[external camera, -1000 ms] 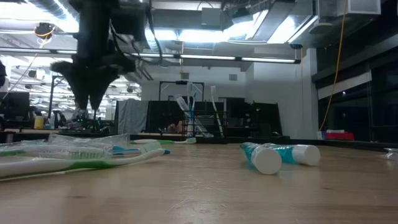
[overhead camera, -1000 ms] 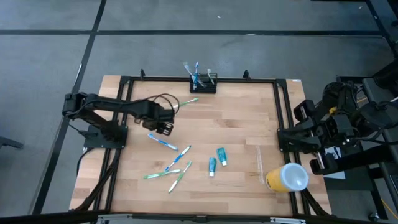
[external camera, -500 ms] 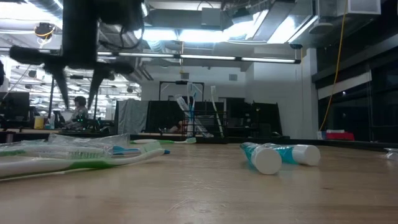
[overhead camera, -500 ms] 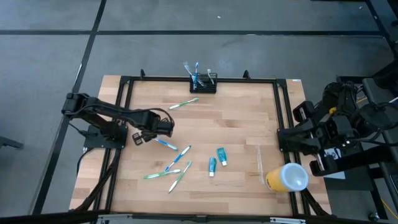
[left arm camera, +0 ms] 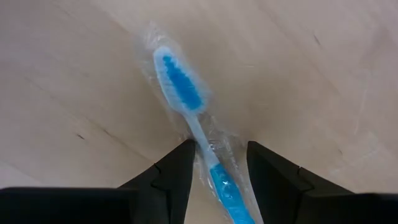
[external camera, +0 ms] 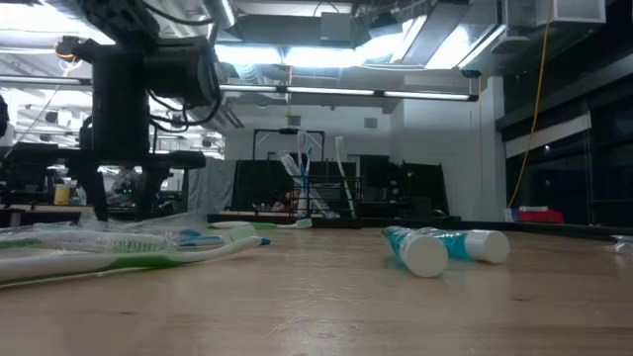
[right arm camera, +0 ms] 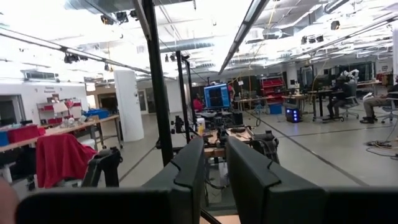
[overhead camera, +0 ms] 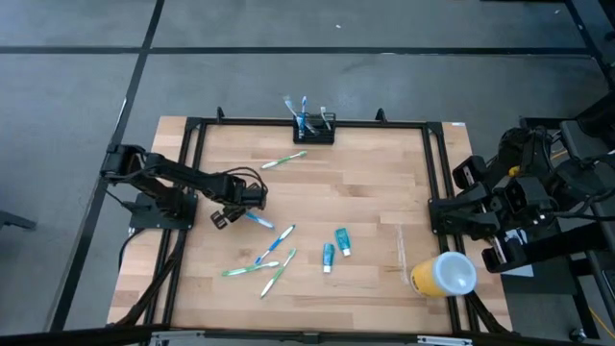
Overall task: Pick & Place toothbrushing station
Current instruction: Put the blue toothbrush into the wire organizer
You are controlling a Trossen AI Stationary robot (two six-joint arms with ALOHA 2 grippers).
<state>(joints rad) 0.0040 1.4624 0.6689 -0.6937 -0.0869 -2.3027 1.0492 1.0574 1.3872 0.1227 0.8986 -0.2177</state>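
Observation:
The toothbrushing station (overhead camera: 314,128), a small black mesh holder, stands at the middle of the table's far edge with several toothbrushes upright in it; it also shows in the low view (external camera: 309,203). My left gripper (overhead camera: 236,208) is low over the table's left part, open. Its fingers stand on either side of the handle of a blue toothbrush in a clear wrapper (left arm camera: 186,99), which lies flat on the wood (overhead camera: 258,221). My right gripper (right arm camera: 215,168) waits off the table's right edge, with a narrow gap between its fingers.
A green toothbrush (overhead camera: 284,160) lies near the station. Several more toothbrushes (overhead camera: 264,261) and two toothpaste tubes (overhead camera: 335,247) lie toward the near edge. A yellow cup with a white lid (overhead camera: 444,274) lies at the near right corner. A black frame (overhead camera: 428,163) rims the table.
My left gripper has gone down and toward the table's near-left, and now has come low over the wrapped blue toothbrush. The toothbrush and the other things have stayed in place.

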